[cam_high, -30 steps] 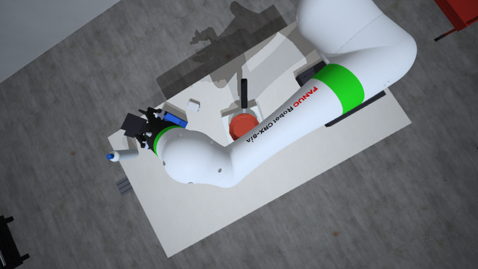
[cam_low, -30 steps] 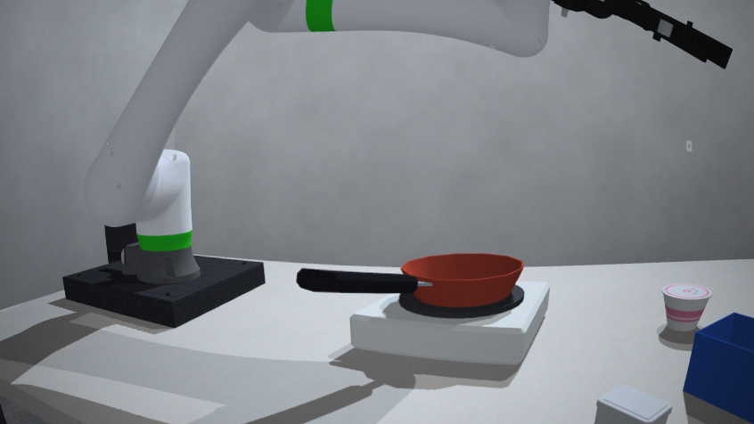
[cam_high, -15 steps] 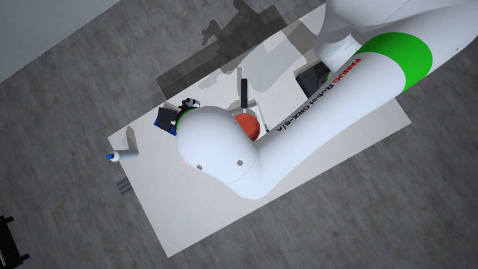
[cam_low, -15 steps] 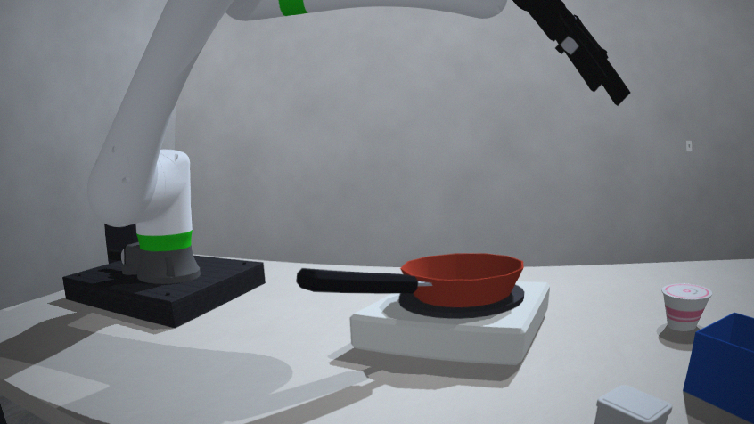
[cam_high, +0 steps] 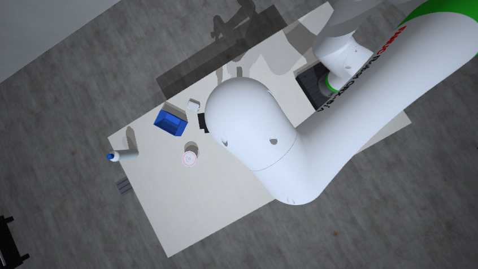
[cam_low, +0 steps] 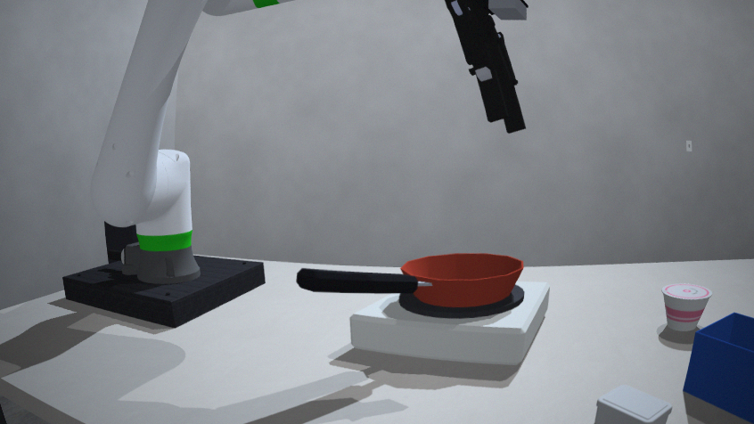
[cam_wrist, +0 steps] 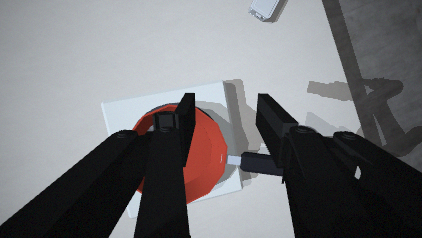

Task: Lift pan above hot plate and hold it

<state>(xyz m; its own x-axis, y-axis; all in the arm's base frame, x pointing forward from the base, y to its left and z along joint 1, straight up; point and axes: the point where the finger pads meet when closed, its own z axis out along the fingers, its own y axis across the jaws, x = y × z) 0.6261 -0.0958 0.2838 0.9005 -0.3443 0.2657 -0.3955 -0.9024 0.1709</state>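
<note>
The red pan with a black handle sits on the dark burner of the white hot plate; the handle sticks out to the left. My gripper hangs high above the pan's right side, pointing down, well clear of it. In the wrist view the fingers stand partly apart with nothing between them. Far below them are the pan, its handle and the hot plate. In the overhead view my arm hides the pan.
A pink-striped cup, a blue bin and a small white box stand at the table's right. A white bottle stands near the table's far corner. My black base is at the left.
</note>
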